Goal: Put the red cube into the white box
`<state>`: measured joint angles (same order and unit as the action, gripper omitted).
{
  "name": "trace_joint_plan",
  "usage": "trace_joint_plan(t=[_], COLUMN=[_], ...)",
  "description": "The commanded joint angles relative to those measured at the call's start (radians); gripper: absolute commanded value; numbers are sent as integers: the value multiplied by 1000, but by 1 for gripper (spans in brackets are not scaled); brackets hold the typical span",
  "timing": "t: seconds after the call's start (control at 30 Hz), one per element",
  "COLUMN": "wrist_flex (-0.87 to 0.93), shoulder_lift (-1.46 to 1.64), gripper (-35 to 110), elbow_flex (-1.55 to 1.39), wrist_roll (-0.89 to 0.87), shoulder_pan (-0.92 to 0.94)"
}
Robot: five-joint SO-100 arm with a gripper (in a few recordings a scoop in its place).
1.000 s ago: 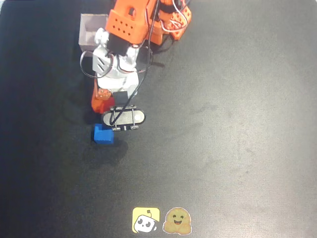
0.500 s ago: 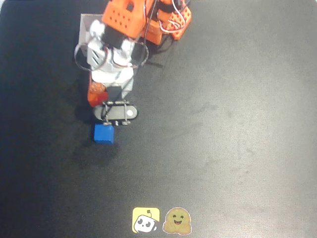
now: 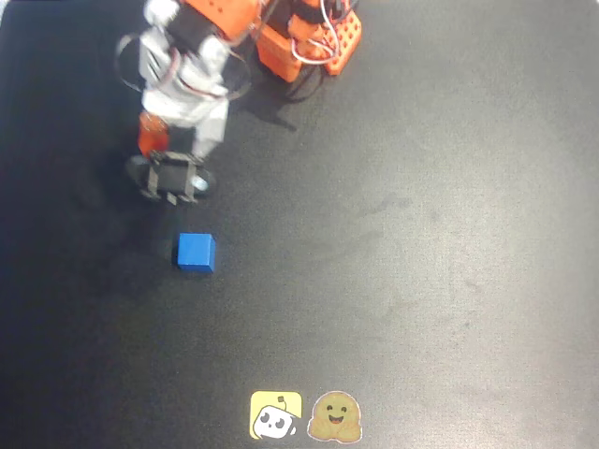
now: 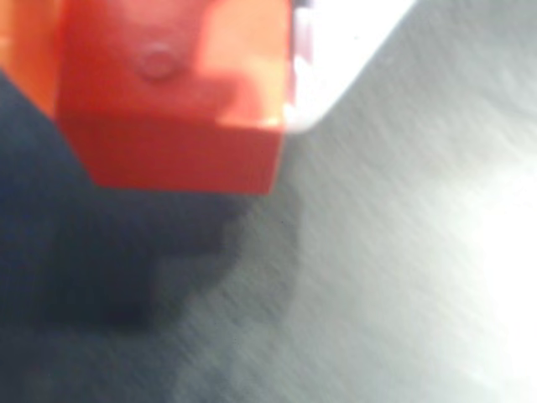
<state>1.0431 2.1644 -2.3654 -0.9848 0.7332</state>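
Black counter (image 3: 449, 234); blue cube (image 3: 196, 252); red-orange cube (image 4: 176, 109); orange & white arm (image 3: 187, 65); yellow sticker (image 3: 275, 415), brown smiley sticker (image 3: 335, 417).

Overhead was blurred at the arm and darker at the left, wrist cam was a smeary mess.
Wrist view had heavy blur, blown-out white glare at the right, and the red cube (image 4: 172, 92) out of focus, dark shadow underneath.

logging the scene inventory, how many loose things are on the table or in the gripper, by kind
Cubes: 2, the red cube held up in the gripper, and a blue cube on the black mat.
Stickers: 2, a yellow one and a brown smiling one.
Boxes: 1, the white one, hidden under the arm.
Total: 5
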Motion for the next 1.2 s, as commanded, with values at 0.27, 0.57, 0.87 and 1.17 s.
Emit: trace_joint_plan(t=[0.27,0.57,0.87,1.17], wrist_flex=[209,322,407,414], shoulder_lift=[167,334,518,535], gripper=[0,0,0,0], elbow_flex=[112,28,-86,-97], wrist_roll=[78,107,92,144], shoulder_pan=[132,249,331,451])
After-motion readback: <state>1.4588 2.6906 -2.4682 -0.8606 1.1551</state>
